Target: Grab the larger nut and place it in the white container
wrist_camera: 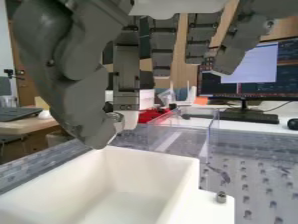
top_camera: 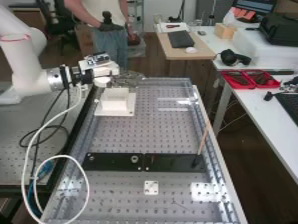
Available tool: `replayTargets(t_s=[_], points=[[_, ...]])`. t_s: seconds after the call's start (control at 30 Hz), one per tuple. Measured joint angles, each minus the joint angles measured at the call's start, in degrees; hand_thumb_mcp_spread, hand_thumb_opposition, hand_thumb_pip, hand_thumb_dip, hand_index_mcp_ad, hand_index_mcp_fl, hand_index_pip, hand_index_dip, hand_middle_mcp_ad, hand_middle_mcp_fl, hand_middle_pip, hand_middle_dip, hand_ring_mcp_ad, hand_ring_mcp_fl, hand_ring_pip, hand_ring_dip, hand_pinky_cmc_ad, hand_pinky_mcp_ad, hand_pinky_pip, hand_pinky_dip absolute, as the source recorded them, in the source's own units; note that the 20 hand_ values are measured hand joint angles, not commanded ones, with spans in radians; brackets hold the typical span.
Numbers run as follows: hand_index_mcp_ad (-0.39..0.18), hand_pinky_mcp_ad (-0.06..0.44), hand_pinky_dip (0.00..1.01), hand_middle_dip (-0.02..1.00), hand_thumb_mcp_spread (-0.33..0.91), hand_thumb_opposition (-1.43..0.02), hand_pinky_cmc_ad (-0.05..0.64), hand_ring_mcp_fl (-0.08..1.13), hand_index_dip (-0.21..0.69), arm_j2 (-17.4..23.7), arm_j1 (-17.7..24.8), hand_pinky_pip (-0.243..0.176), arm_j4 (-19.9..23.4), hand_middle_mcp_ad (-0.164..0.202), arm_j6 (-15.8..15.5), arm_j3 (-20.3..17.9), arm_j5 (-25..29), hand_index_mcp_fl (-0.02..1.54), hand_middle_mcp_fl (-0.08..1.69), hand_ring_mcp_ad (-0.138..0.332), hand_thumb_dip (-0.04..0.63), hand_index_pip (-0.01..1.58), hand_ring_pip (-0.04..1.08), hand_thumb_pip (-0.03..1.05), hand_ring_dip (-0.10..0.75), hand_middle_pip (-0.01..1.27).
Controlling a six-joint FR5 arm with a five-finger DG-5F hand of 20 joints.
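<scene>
The hand [wrist_camera: 83, 97] pinches what appears to be the larger nut [wrist_camera: 118, 118] between thumb and finger, the white container [top_camera: 114, 103] toward six o'clock in the high view; grasp and carry look nearly complete, release remaining.

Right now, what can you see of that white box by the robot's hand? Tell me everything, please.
The white container is an open-topped box with straight, smooth walls, perhaps plastic. It stands upright on a flat white base that juts out beyond it and carries a small metal bolt. The base rests on the dotted grey bench top, toward the arm's side. The hand hangs close above its rim; whether they touch, I cannot tell.
</scene>
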Motion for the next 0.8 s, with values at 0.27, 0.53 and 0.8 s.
replayTargets(t_s=[0.27,0.53,0.8], points=[[-0.068,0.215,0.48,0.15,0.34,-0.92,0.316,0.0,-0.003,-1.44,0.35,-0.089,0.18,0.077,0.23,-0.37,1.08,0.28,0.14,0.148,0.3,1.52,0.13,0.72,0.086,0.13],[-0.087,0.215,0.59,0.14,0.3,-0.9,0.316,0.0,-0.031,-2.06,0.74,-0.093,-3.12,0.077,-0.47,0.62,2.45,0.14,0.06,0.148,0.3,1.54,0.2,0.85,0.07,0.14],[-0.113,0.232,0.71,0.13,0.25,-0.87,0.316,0.0,-0.028,-2.25,0.87,-0.105,-4.08,0.075,0.05,1.06,3.39,0.01,0.0,0.148,0.302,1.54,0.21,0.89,0.04,0.14]])
